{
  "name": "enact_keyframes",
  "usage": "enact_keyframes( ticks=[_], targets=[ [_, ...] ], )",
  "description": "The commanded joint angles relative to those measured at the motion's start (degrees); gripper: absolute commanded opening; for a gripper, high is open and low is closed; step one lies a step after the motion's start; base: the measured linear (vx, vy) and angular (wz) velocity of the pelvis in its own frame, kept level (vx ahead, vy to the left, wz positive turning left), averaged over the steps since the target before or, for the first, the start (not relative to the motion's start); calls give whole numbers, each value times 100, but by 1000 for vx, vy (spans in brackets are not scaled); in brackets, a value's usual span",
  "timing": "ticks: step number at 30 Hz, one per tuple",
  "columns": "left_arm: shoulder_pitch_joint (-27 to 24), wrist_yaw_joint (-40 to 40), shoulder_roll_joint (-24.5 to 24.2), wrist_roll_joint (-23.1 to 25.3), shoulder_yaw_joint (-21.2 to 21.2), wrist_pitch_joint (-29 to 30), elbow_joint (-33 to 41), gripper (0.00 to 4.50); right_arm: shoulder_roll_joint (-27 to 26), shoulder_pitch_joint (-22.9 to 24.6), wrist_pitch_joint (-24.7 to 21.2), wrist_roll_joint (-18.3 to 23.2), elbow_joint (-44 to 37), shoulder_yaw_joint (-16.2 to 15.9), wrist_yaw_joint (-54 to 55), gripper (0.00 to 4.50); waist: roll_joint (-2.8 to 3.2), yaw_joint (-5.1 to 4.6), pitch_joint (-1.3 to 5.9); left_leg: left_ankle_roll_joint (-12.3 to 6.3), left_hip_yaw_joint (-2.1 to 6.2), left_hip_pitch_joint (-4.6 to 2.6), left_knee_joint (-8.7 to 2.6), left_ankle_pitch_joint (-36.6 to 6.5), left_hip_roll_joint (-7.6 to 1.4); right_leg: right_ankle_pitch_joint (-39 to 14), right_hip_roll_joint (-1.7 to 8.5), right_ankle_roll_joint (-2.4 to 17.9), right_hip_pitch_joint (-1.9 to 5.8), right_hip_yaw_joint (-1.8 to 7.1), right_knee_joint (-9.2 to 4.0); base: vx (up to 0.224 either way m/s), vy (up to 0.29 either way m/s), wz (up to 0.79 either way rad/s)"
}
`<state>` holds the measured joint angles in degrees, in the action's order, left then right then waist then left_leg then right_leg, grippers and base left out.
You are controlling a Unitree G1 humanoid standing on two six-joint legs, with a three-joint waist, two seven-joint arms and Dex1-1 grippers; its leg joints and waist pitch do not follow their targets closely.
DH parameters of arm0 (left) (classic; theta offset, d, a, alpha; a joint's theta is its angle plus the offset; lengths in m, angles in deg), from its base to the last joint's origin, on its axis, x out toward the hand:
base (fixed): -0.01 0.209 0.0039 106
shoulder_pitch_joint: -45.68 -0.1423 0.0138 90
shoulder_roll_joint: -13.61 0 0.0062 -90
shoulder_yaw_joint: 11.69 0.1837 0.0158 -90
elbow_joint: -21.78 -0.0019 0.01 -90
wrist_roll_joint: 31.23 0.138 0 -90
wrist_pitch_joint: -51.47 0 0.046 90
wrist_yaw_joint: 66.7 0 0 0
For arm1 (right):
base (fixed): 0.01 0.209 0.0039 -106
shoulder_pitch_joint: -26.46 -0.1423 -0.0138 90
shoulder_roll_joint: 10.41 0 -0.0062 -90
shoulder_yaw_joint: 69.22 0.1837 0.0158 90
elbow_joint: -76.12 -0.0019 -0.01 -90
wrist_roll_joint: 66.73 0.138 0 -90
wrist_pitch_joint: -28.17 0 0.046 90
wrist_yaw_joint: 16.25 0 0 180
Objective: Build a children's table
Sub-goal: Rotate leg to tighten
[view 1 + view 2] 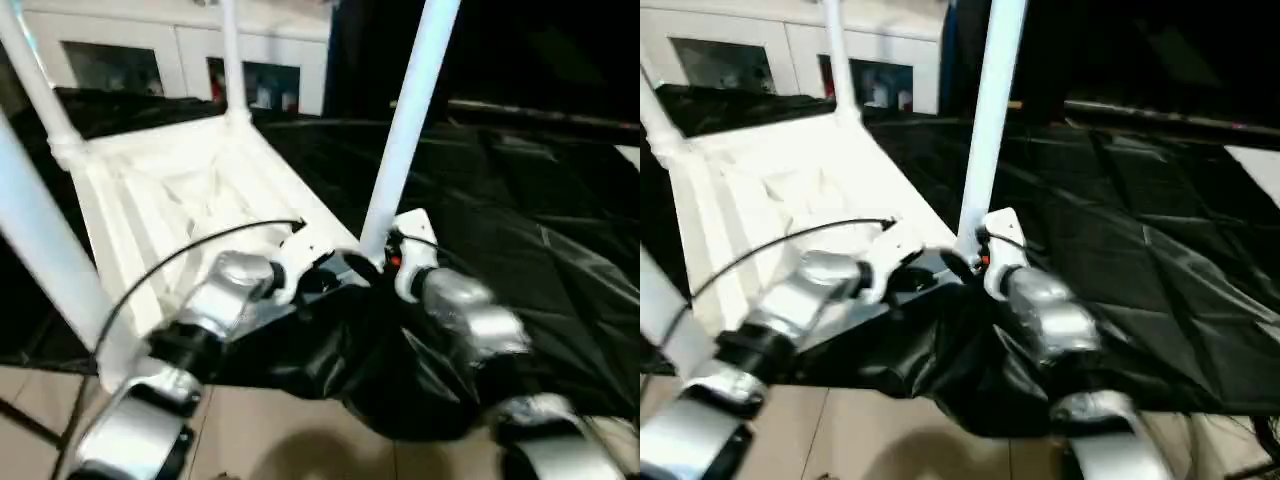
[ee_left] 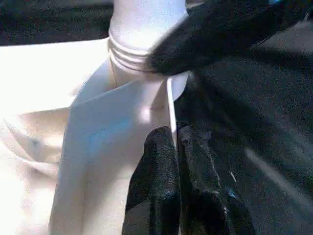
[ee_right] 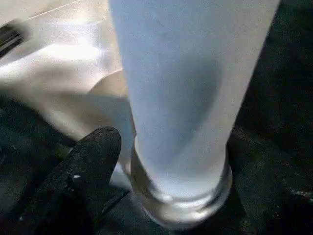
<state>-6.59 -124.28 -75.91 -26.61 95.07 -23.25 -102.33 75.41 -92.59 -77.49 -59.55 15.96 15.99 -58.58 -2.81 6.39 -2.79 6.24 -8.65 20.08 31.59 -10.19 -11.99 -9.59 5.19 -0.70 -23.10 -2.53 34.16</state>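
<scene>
Four upright legs (image 1: 408, 120) in upturned tabletop's (image 1: 180, 200) corner sockets.

Head stereo pair: looking forward and down over the silver forearms, sharing the upturned white plastic ribbed table top (image 1: 190, 200) on black sheeting. Left wrist camera: sitting very close, facing the near corner socket. Right wrist camera: pressing close against the same upright white tapered tube leg (image 3: 190, 93).

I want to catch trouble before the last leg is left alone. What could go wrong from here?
1. The near-right leg shows thread rings at its corner socket; if it isn't fully seated, it may lean or drop out.
2. The left gripper, shut on the tabletop's edge, could tug the tabletop.
3. The black sheet bunches under that corner.
</scene>
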Motion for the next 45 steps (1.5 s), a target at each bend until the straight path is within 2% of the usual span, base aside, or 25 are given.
enact_keyframes(
  ticks=[1, 2, 3, 4, 5, 7, 9, 11, 12, 13, 17, 20, 23, 24, 25, 26, 28, 29, 34, 35, 40, 42, 43, 44, 45],
  targets=[
    [-129, -588, -80, -1, 361, -125, 77, 0, 91, 102, -49, 70, -220, -304, -622, 362, 52, 45, 313, -181, -89, 27, -357, -1277, -57, -883, 219, 1185, 258, 161, -366, 67, -22, 3],
    [-177, -847, -196, -96, 370, -133, 204, 0, 262, 185, -46, 83, -372, -382, -897, 362, 34, 46, 321, -201, -95, 44, -345, -1094, -51, -662, 215, 1240, 280, 155, -335, 66, -19, 0],
    [-224, -1086, -304, -183, 380, -201, 319, 0, 419, 258, -51, 94, -508, -457, -1153, 362, 70, 80, 322, -282, -106, 33, -304, -714, -44, -95, 198, 1385, 283, 142, -273, 65, -7, 0],
    [-274, -1299, -401, -278, 375, -260, 427, 0, 571, 328, -48, 96, -632, -545, -1390, 362, 48, 72, 320, -329, -120, 31, -298, -651, -46, 36, 184, 1421, 292, 144, -266, 65, -7, 0],
    [-301, -1402, -459, -328, 368, -262, 485, 0, 662, 367, -47, 90, -702, -606, -1527, 362, 82, 104, 340, -368, -119, 11, -281, -523, -48, 288, 175, 1505, 301, 133, -224, 78, 11, 1],
    [-351, -1574, -575, -383, 361, -301, 572, 0, 854, 436, -30, 60, -840, -741, -1816, 362, 75, 110, 347, -417, -131, 2, -253, -388, -46, 640, 143, 1611, 300, 123, -184, 77, 28, 0],
    [-457, -1790, -710, -429, 395, -307, 718, 0, 1014, 480, -31, 101, -991, -849, -2102, 362, 51, 129, 332, -433, -135, 7, -260, -471, -55, 522, 149, 1606, 320, 118, -185, 0, 0, 0],
    [-515, -1858, -759, -453, 401, -298, 787, 0, 1025, 474, -43, 118, -1017, -877, -2203, 362, 20, 153, 338, -431, -154, -8, -268, -650, -65, 201, 183, 1580, 317, 129, -203, 0, 0, 0],
    [-532, -1868, -773, -457, 397, -304, 798, 0, 1015, 467, -37, 119, -1014, -888, -2230, 362, 29, 162, 329, -395, -156, -14, -280, -756, -77, -19, 200, 1558, 301, 134, -220, 0, 0, 0],
    [-557, -1883, -792, -463, 391, -310, 824, 0, 999, 461, -33, 112, -1018, -896, -2236, 362, -1, 165, 329, -357, -160, -18, -287, -847, -82, -217, 210, 1513, 300, 139, -236, 0, 0, 0],
    [-635, -1870, -833, -508, 379, -253, 947, 0, 908, 376, -13, 146, -965, -927, -2247, 362, 9, 182, 327, -190, -173, -21, -313, -1059, -98, -744, 237, 1342, 283, 153, -268, 0, 0, 0],
    [-669, -1877, -845, -521, 381, -215, 1009, 0, 866, 331, 33, 165, -904, -946, -2273, 329, 5, 191, 337, -134, -181, -25, -299, -989, -93, -604, 218, 1320, 272, 151, -245, 0, 0, 0],
    [-699, -1903, -878, -530, 384, -170, 1073, 0, 819, 314, 57, 174, -865, -978, -2338, 317, 7, 195, 340, -138, -182, -15, -288, -895, -84, -437, 211, 1339, 277, 147, -223, 0, 0, 0],
    [-701, -1904, -881, -529, 384, -169, 1075, 0, 817, 315, 59, 174, -865, -981, -2339, 293, 7, 197, 343, -151, -184, -14, -280, -846, -78, -333, 203, 1355, 281, 146, -211, 0, 0, 0],
    [-704, -1908, -887, -528, 384, -167, 1076, 0, 810, 317, 62, 171, -862, -991, -2340, 287, 13, 195, 343, -160, -184, -16, -279, -828, -76, -289, 199, 1366, 281, 142, -209, 0, 0, 0],
    [-739, -1920, -912, -525, 393, -147, 1111, 0, 807, 375, 85, 146, -885, -1028, -2349, 283, 50, 194, 339, -154, -184, -18, -276, -834, -73, -248, 197, 1380, 277, 144, -208, 0, 0, 0],
    [-755, -1923, -920, -524, 398, -136, 1131, 0, 811, 402, 89, 140, -903, -1036, -2351, 273, 29, 192, 341, -158, -186, -17, -273, -846, -70, -221, 194, 1394, 287, 142, -206, 0, 0, 0],
    [-774, -1931, -929, -522, 409, -122, 1151, 0, 822, 450, 91, 136, -940, -1042, -2355, 271, 51, 196, 337, -150, -182, -16, -275, -853, -71, -227, 196, 1393, 285, 143, -204, 0, 0, 0],
    [-765, -1931, -933, -520, 421, -111, 1137, 0, 848, 531, 62, 137, -994, -1034, -2362, 267, 50, 188, 327, -119, -180, -21, -284, -989, -74, -372, 192, 1373, 285, 144, -221, 0, 0, 0],
    [-761, -1899, -917, -527, 397, -111, 1115, 0, 846, 550, 57, 134, -999, -1034, -2356, 267, 73, 188, 326, -106, -180, -23, -281, -1004, -71, -359, 191, 1372, 282, 148, -222, 0, 0, 0],
    [-680, -1517, -768, -423, 332, -87, 905, 0, 690, 561, 85, 94, -825, -905, -1945, 267, 44, 170, 315, -113, -188, -14, -276, -969, -68, -260, 182, 1395, 270, 150, -216, 0, 0, 0],
    [-513, -900, -505, -243, 270, 0, 581, 0, 343, 492, 105, -48, -372, -654, -1005, 267, 36, 174, 274, -40, -184, -27, -311, -1280, -64, -863, 202, 1309, 251, 153, -287, 0, 0, 0],
    [-400, -498, -306, -154, 227, 59, 390, 0, 95, 414, 79, -99, -84, -500, -420, 267, 17, 151, 222, 60, -183, -19, -341, -1560, -58, -1496, 212, 1162, 211, 168, -342, 0, 0, 0],
    [-312, -173, -125, -96, 192, 134, 250, 0, -122, 334, 52, -124, 153, -375, 56, 266, 25, 146, 208, 190, -155, -83, -358, -1951, -58, -2329, 253, 967, 163, 169, -424, -63, -15, 1],
    [-244, 89, 26, -54, 163, 189, 140, 0, -301, 263, 33, -134, 339, -277, 434, 266, 5, 137, 203, 225, -129, -77, -366, -2032, -55, -2609, 262, 847, 175, 160, -445, -67, -10, -6]
  ],
)
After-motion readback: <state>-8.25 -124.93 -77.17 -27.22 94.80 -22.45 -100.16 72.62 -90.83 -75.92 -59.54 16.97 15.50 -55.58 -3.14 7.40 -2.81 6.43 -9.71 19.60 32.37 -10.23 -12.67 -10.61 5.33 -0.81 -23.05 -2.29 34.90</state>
